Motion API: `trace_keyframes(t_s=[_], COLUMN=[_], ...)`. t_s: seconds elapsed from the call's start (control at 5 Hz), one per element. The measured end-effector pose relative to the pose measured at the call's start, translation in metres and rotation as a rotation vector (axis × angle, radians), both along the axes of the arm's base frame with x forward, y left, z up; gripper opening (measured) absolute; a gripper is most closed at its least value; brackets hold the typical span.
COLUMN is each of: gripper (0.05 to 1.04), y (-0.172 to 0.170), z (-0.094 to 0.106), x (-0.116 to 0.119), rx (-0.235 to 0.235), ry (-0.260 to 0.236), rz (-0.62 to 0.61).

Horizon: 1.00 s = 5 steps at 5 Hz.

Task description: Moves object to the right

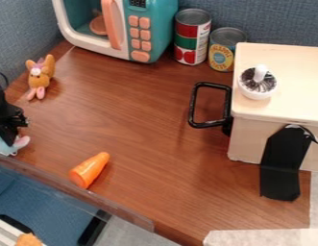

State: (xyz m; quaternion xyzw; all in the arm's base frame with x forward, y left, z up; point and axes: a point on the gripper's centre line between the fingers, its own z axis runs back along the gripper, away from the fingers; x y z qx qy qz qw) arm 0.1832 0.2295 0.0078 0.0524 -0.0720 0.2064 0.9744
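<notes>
In the camera view, the black robot pincer (8,129) is at the left edge, right over a small light-blue and pink toy (7,145) that lies at the near left rim of the brown wood-grain worktop (145,115). The task does not name its object; this toy, so close to the pincer, seems the likeliest one. Whether the pincer is wide or narrow, or has hold of the toy, I cannot tell.

The step in hand looks to be the grasp, with the carry to the right still to be done. The next move calls for a sure grip, then a slight lift so that the toy clears the surface, and a level shift toward the middle. The path should pass between the orange plastic carrot (89,169) and the brown and pink toy animal (40,77), with the release well short of the black metal handle (192,106).
</notes>
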Motion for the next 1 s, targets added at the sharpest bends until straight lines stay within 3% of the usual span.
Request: trace_keyframes(t_s=[0.2, 0.4, 0.6, 0.8, 1.0], gripper=[0.317, 0.611, 0.909, 1.014, 1.009], y=[0.005, 0.001, -0.004, -0.005, -0.004], z=[0.001, 0.013, 0.052, 0.083, 0.1], x=[0.006, 0.009, 0.018, 0.017, 0.011], rx=[-0.003, -0.034, -0.038, -0.041, -0.066], ry=[-0.024, -0.014, -0.014, 0.007, 0.007], rz=[0.021, 0.017, -0.036, -0.106, -0.155])
